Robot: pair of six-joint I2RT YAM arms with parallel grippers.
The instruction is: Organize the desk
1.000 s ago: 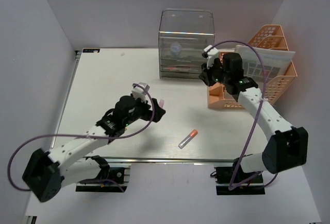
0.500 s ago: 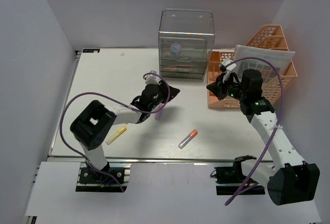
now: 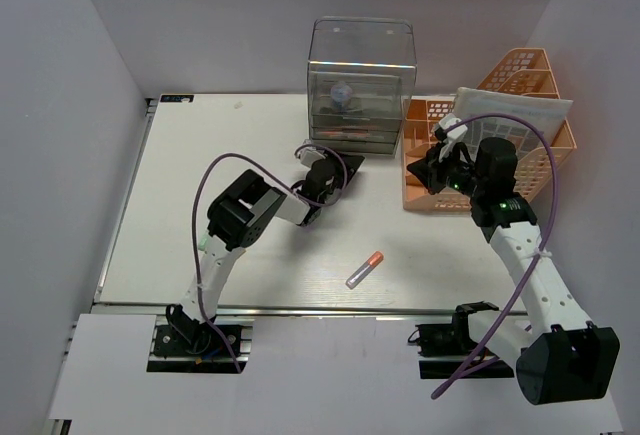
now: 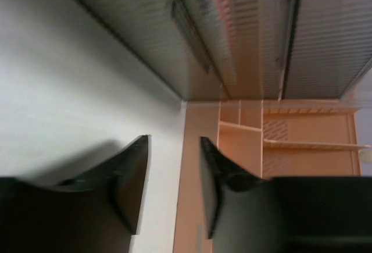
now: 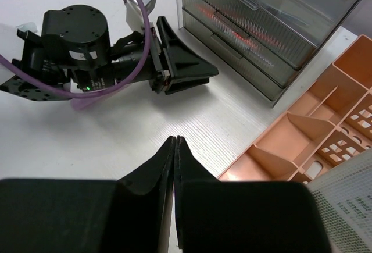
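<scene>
Top external: left pincer (image 3: pixel 347 170) near drawer box (image 3: pixel 360 80) front edge, jaws parted.

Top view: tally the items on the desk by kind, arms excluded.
Clear plastic drawer box: 1
Orange plastic mesh tray rack: 1
White mesh-patterned flat pouch in the rack: 1
Grey pen-shaped stick with orange cap: 1
Purple item under the left arm: 1
Total on the white flat desk, drawer contents uncounted: at least 5
</scene>
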